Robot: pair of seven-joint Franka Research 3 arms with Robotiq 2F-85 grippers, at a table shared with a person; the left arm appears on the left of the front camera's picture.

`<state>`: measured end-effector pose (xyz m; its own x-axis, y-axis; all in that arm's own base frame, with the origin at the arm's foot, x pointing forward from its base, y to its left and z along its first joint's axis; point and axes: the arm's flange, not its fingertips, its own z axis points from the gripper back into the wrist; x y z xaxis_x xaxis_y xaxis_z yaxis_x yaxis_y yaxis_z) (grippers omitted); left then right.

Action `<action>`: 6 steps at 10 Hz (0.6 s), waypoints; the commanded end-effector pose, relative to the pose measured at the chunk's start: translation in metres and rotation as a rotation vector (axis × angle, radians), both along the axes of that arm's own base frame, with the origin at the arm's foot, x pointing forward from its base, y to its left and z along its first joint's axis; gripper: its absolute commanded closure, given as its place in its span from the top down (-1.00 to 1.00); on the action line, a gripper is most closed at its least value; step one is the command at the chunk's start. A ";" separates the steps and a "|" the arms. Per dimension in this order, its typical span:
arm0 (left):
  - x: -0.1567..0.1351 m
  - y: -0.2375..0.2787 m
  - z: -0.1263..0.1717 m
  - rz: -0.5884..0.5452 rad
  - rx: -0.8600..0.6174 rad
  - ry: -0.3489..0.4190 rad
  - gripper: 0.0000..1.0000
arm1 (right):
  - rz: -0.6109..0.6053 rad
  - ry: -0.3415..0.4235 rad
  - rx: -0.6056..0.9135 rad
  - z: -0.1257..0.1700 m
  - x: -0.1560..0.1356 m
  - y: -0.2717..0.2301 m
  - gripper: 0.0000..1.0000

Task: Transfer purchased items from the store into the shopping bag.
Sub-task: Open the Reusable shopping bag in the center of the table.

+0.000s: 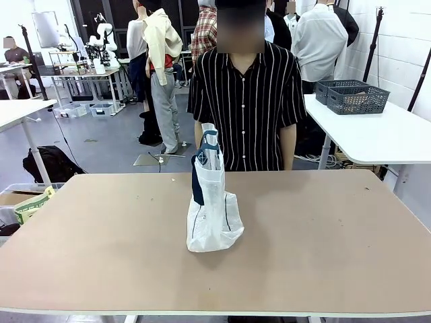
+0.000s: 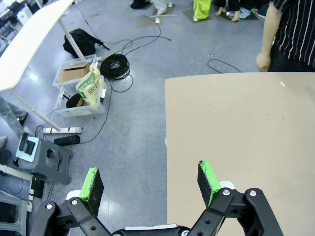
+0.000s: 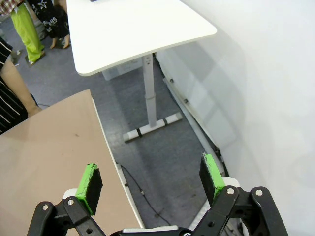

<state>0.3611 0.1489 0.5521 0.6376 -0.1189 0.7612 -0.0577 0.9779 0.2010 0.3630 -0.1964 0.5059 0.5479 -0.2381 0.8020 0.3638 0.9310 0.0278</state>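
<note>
The shopping bag (image 1: 212, 215) stands upright on the counter (image 1: 323, 235), about the middle. A person (image 1: 246, 101) stands just behind the far edge, straight behind the bag. Farther back on the right, a second counter (image 1: 377, 134) carries two baskets (image 1: 350, 96). The left claw (image 2: 149, 181) hangs astride the counter's left edge, and the right claw (image 3: 150, 177) hangs astride its right edge.

Looks like a lab or workshop hall. White worktable (image 1: 377, 138) far left, with coiled cable (image 2: 114, 64), a power strip (image 2: 61, 130) and a storage bin (image 2: 81, 109) on the bare grey floor.
</note>
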 end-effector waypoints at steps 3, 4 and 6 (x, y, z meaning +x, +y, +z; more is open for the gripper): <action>0.036 -0.068 0.021 -0.142 -0.020 -0.035 1.00 | 0.190 -0.087 0.010 0.049 0.014 0.071 1.00; 0.048 -0.101 0.031 -0.239 -0.042 -0.060 1.00 | 0.272 -0.077 0.027 0.071 0.020 0.112 1.00; 0.074 -0.167 0.050 -0.374 -0.137 -0.104 1.00 | 0.405 0.012 0.032 0.090 0.030 0.207 1.00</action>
